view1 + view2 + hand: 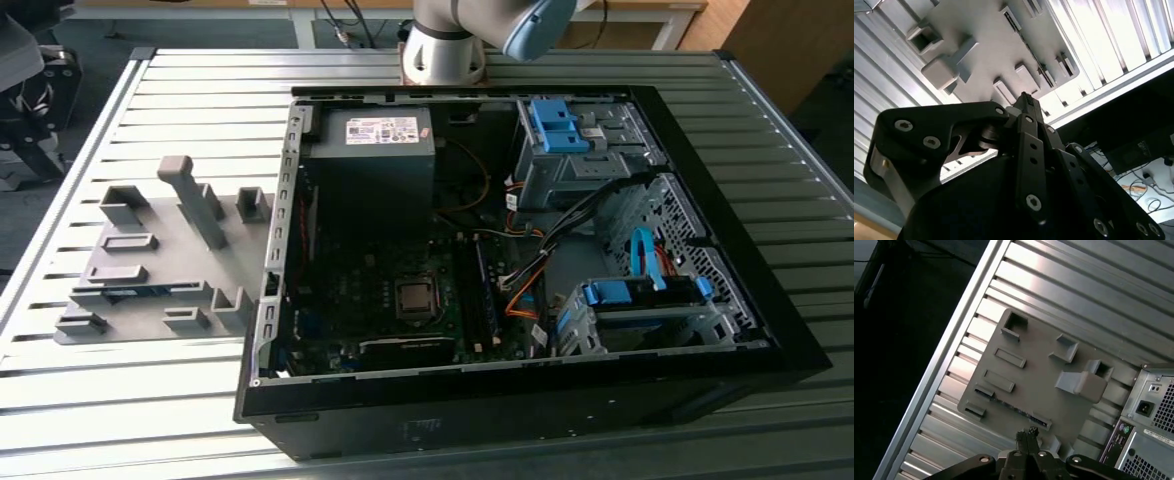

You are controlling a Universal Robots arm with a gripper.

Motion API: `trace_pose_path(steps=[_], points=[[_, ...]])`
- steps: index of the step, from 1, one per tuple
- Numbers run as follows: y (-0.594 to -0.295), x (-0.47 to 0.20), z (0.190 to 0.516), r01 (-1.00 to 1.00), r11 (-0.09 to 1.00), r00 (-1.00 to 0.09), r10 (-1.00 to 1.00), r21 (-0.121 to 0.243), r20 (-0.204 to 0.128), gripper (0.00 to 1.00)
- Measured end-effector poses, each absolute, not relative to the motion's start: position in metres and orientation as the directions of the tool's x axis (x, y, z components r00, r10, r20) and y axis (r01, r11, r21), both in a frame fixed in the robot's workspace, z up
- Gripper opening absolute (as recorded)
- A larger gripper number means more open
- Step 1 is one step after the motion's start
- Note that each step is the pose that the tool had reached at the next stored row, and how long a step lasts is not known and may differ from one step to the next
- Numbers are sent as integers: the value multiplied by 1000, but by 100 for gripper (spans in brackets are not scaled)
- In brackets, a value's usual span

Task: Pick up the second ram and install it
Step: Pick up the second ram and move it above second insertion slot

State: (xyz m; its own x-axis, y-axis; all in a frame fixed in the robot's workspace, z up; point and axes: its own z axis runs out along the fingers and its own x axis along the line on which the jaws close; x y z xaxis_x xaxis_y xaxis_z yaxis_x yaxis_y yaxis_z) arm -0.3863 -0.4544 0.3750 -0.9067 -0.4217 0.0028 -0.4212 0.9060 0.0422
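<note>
Exterior view gives you the open computer case (534, 415) lying on the ribbed metal tabletop (200, 100), with the grey fixture plate (160, 250) just beside it on the exterior view's left. The second ram (134, 291) stands on edge in a long slot of that plate. From here you see it as a thin blue-green strip between low grey blocks. The arm's base (447, 45) stands at the far edge of the tabletop, behind the case and its power supply (380, 135). Bright blue drive-bay clips (554, 125) sit inside the case on the exterior view's right.

Turn to both wrist views and you look down past the tool (1025, 97) (1027, 432) onto the fixture plate (984, 45) (1039, 370). The fingers are pressed together with nothing pinched between them. The tool hangs above the plate and is apart from it. The second ram (1015, 407) (1031, 50) lies in its slot along the plate's edge, untouched, and it is the part nearest the fingertips. In the first wrist view, the case's rear panel (1149, 440) borders the plate.
</note>
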Motion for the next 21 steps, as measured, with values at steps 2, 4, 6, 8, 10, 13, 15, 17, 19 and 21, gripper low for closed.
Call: trace_pose_path(steps=[2, 4, 6, 8, 10, 13, 15, 17, 19, 21], points=[[-454, -386, 375, -447, 893, -894, -448, 42, 3, 11], [-454, -386, 375, -474, 879, -880, -475, 42, 3, 11], [-454, -386, 375, -501, 864, -865, -502, 42, 3, 11], [-454, -386, 375, -530, 847, -848, -531, 42, 3, 11], [-454, -386, 375, -557, 830, -830, -557, 42, 3, 11], [-454, -386, 375, -593, 804, -805, -593, 42, 3, 11], [-454, -386, 375, -616, 787, -788, -616, 42, 3, 11], [-454, -386, 375, -637, 769, -770, -638, 42, 3, 11], [-454, -386, 374, -659, 751, -751, -660, 42, 3, 11], [-454, -386, 374, -681, 731, -731, -682, 42, 3, 11]])
